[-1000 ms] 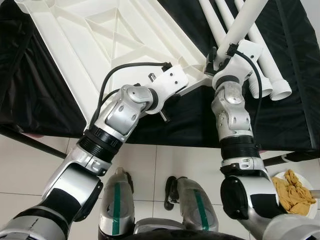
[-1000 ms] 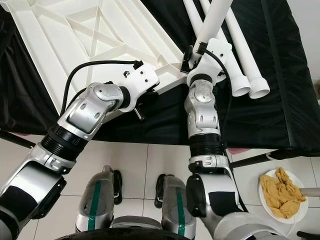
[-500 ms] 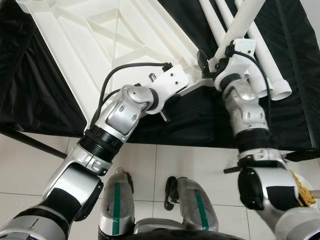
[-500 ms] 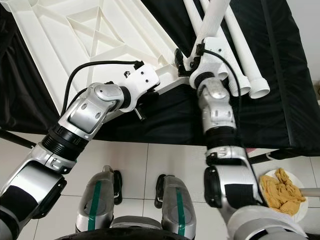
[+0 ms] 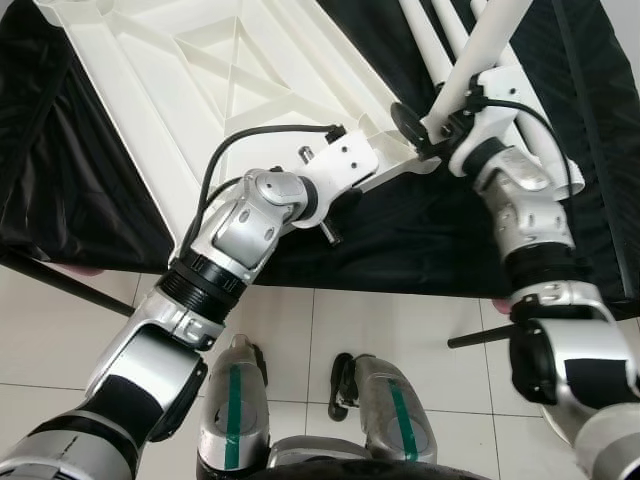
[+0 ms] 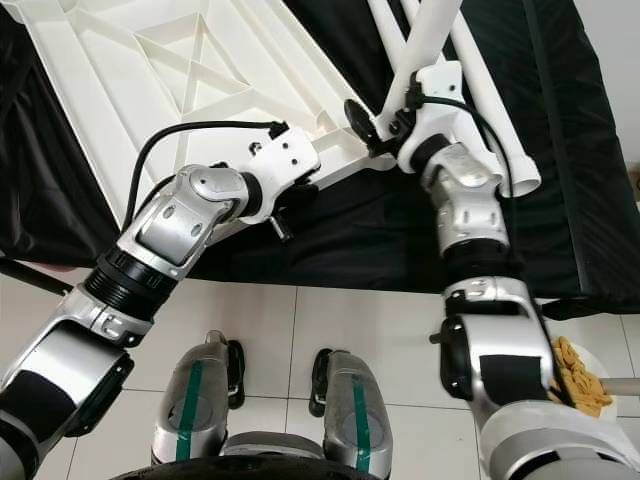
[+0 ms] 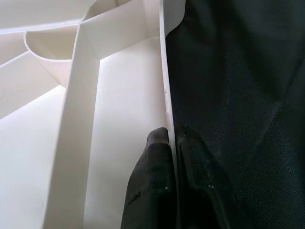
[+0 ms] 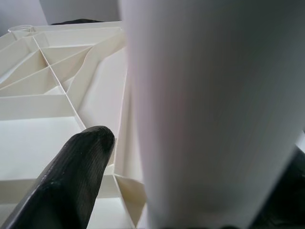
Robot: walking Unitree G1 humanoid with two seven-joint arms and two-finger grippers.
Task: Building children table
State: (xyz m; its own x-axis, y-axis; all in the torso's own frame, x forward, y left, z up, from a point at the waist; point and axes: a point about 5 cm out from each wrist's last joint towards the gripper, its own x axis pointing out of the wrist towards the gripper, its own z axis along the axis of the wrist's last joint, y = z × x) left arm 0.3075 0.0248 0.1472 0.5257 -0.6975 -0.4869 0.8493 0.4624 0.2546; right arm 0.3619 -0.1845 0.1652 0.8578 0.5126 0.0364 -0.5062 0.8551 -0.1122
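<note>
The white plastic table top (image 5: pixel 200 80) lies upside down on a black cloth, its ribbed underside facing up. My left gripper (image 7: pixel 171 136) is shut on the thin rim of the table top near its closest corner, one finger on each side. My right gripper (image 5: pixel 428 115) is shut on a white table leg (image 5: pixel 490 40), which rises tilted up and to the right. The leg's lower end sits at the table top's corner, hidden behind the wrist. In the right wrist view the leg (image 8: pixel 209 109) stands close beside one black finger (image 8: pixel 71 176).
More white legs (image 6: pixel 490 90) lie on the black cloth (image 5: pixel 420 240) to the right of the held one. A plate of yellowish pieces (image 6: pixel 580 375) sits on the tiled floor at the right. A black bar (image 5: pixel 60 280) runs under the cloth's left edge.
My right forearm has swung out to the right, still holding the leg, and its gripper has shifted slightly right. The left arm has stayed put.
</note>
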